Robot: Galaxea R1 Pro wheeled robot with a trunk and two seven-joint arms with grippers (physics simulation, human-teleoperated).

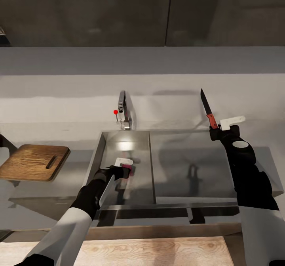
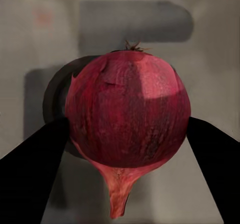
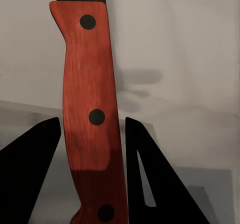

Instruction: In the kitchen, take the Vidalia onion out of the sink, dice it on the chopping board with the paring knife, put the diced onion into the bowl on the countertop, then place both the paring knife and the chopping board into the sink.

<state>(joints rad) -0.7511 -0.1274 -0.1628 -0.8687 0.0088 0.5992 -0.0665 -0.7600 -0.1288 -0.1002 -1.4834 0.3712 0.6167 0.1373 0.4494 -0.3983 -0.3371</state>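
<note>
- Left gripper (image 1: 123, 170), down inside the sink (image 1: 145, 167), is closed on the Vidalia onion (image 2: 127, 116), its dark fingers (image 2: 32, 171) pressed against the bulb's flanks.
- Round, papery skin looks slippery; a grip across its widest part seems safest.
- Right gripper (image 1: 219, 128) clamps the paring knife (image 1: 207, 108) by its red handle, blade up, beside the sink.
- Chopping board (image 1: 33, 162) lies on the countertop (image 1: 190, 159), on the sink's other side.

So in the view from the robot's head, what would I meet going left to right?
Chopping board → left claw on the onion in the sink → right claw holding the paring knife up.
</note>
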